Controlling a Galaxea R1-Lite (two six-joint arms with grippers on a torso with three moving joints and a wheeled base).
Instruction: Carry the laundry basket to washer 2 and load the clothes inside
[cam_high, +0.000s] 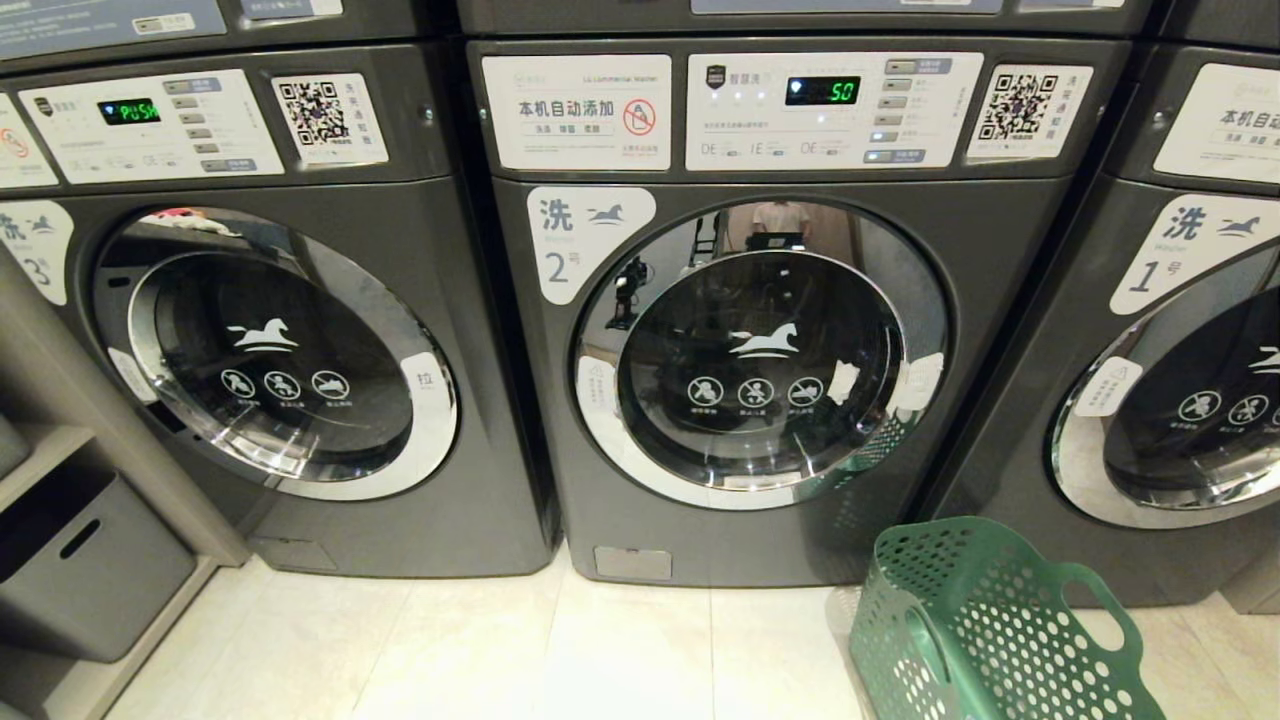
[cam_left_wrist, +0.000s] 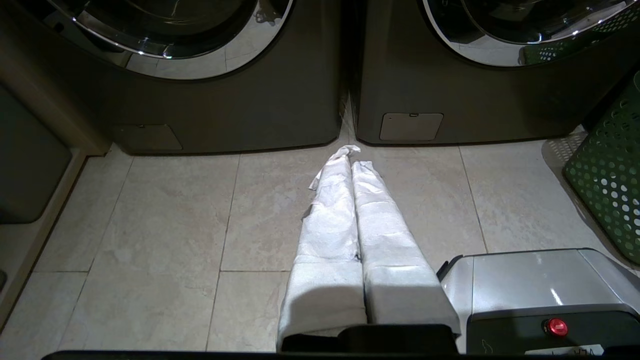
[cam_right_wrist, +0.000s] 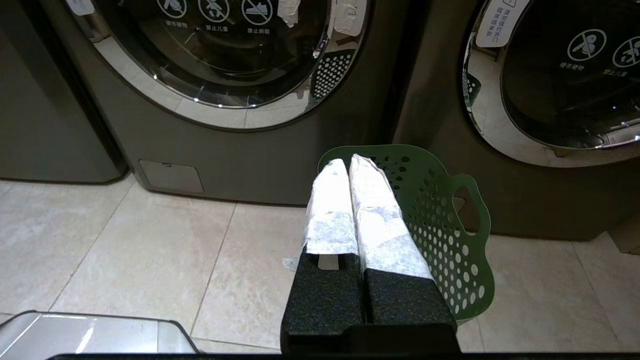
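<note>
Washer 2 (cam_high: 740, 330) stands straight ahead, its round chrome-rimmed door (cam_high: 762, 350) closed. The green perforated laundry basket (cam_high: 985, 630) sits on the floor at its lower right, in front of the gap to washer 1. No clothes show in it; its inside is mostly hidden. My left gripper (cam_left_wrist: 354, 156) is shut and empty, low over the tiles before the seam between washers 3 and 2. My right gripper (cam_right_wrist: 349, 162) is shut and empty, its wrapped fingers in front of the laundry basket (cam_right_wrist: 445, 220), apart from it. Neither arm shows in the head view.
Washer 3 (cam_high: 270, 340) stands at the left and washer 1 (cam_high: 1170, 380) at the right, both doors closed. A grey bin (cam_high: 85, 570) sits in a low shelf at far left. My silver base (cam_left_wrist: 540, 295) juts onto the pale tiled floor (cam_high: 560, 650).
</note>
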